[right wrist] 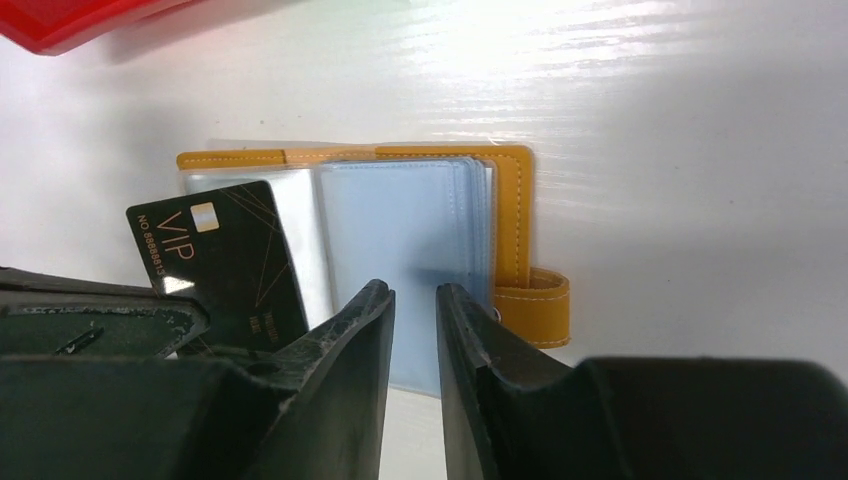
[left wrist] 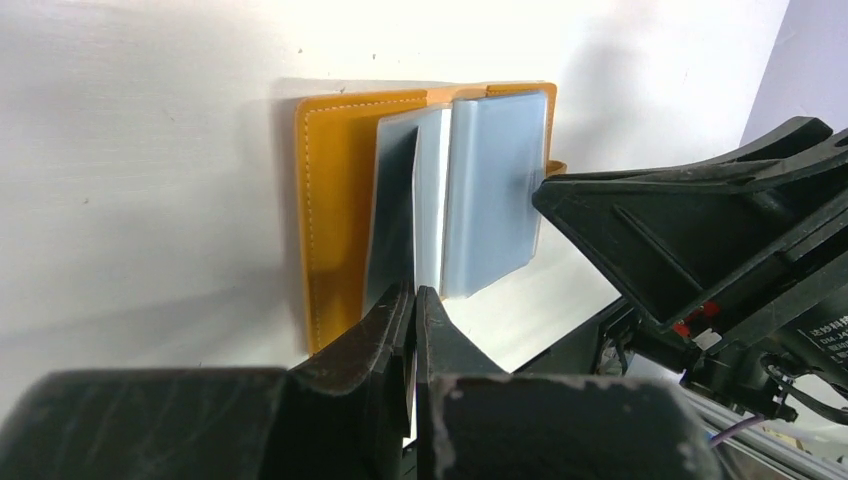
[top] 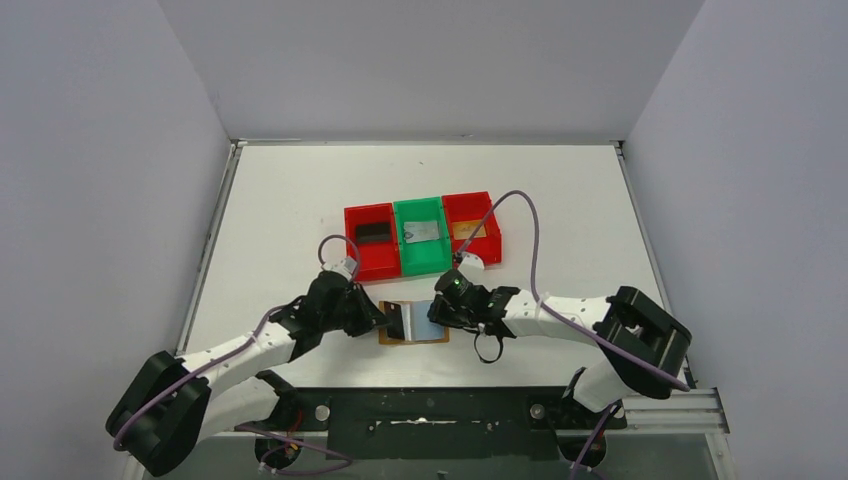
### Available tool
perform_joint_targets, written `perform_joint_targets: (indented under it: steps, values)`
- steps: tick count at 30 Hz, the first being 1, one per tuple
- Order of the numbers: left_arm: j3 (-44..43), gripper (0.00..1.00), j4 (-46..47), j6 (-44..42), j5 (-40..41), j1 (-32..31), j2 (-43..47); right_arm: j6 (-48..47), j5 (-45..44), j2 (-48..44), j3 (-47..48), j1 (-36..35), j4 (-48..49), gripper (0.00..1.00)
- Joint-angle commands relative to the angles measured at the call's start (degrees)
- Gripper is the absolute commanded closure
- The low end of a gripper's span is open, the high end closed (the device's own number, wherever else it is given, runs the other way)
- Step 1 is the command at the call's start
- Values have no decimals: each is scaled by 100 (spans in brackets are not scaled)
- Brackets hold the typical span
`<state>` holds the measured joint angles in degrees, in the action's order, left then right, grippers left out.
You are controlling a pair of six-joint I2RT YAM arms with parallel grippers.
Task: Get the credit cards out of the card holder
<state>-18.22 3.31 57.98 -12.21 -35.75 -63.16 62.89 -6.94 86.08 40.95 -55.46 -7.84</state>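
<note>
The tan card holder [top: 413,338] lies open on the table between both arms, its pale blue-grey sleeves [right wrist: 400,230] fanned up. A black credit card [right wrist: 225,255] marked VIP sticks out of a clear sleeve on the holder's left half. My left gripper [left wrist: 413,293] is shut on that card's [left wrist: 395,215] near edge. My right gripper [right wrist: 413,290] stands slightly open over the blue sleeves, beside the snap tab [right wrist: 535,305], with nothing between its fingers. From above, the left gripper [top: 385,322] and right gripper [top: 437,315] almost meet over the holder.
Just behind the holder stand three bins in a row: red [top: 350,245], green [top: 420,262], red [top: 490,228]. They hold a dark card [top: 373,232], a silver one [top: 422,231] and an orange-brown one [top: 468,229]. White walls enclose the table.
</note>
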Motion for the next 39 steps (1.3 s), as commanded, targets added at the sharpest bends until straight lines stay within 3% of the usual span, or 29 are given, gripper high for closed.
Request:
perform_joint_targets:
  steps: [1, 11, 18, 24, 28, 33, 39]
  values:
    - [-366, 100, -525, -295, 165, 83, 397, -453, 86, -439, 44, -24, 314, 75]
    - [-566, 100, -755, -244, 127, 121, 875, -920, 556, 96, 646, -250, 512, 72]
    - [-760, 100, -1281, -324, 449, 138, 1300, -389, 155, 779, 634, -226, -428, 72]
    - [-733, 100, -1517, -331, 661, 162, 1662, -490, 18, 803, 721, -302, -520, 70]
    - [-665, 100, -1362, -310, 655, 172, 1926, -698, -18, 323, 794, -358, -195, 64]
    - [-538, 100, -1075, -235, 542, 170, 2161, -809, -88, -357, 616, -261, 356, 48]
    - [-311, 100, -819, -201, 350, 170, 2602, -994, 359, -1355, -446, -122, 2492, 40]
